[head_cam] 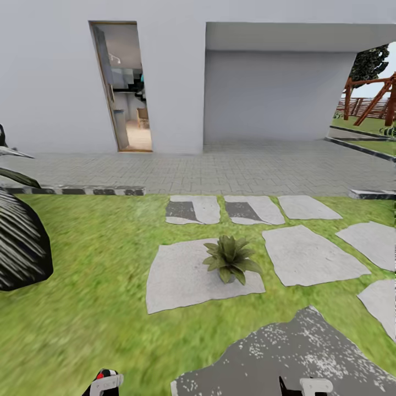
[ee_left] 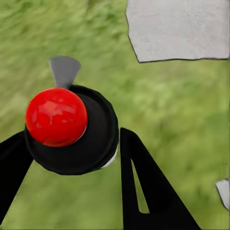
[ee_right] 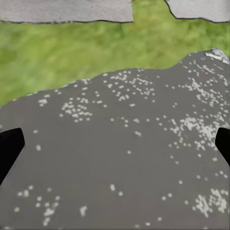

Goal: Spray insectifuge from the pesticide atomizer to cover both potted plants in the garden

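Head view: potted plant [head_cam: 231,259] near stone's edge [head_cam: 181,278].

Green lawn [head_cam: 99,264] covers the ground, with flat grey stepping stones [head_cam: 316,256] lying in it. One small potted plant [head_cam: 231,259] sits on a stone [head_cam: 181,278] — at its 3 o'clock edge.

One potted plant [head_cam: 231,258]: a rosette of pointed green leaves, upright on a pale grey stepping stone [head_cam: 187,278] in the garden lawn [head_cam: 93,264]. Its leaves show no whitish speckling. The pesticide atomizer [ee_left: 72,127], seen top-down in the left wrist view, shows a dark round body with a red cap, between the left gripper's [ee_left: 72,163] fingers.
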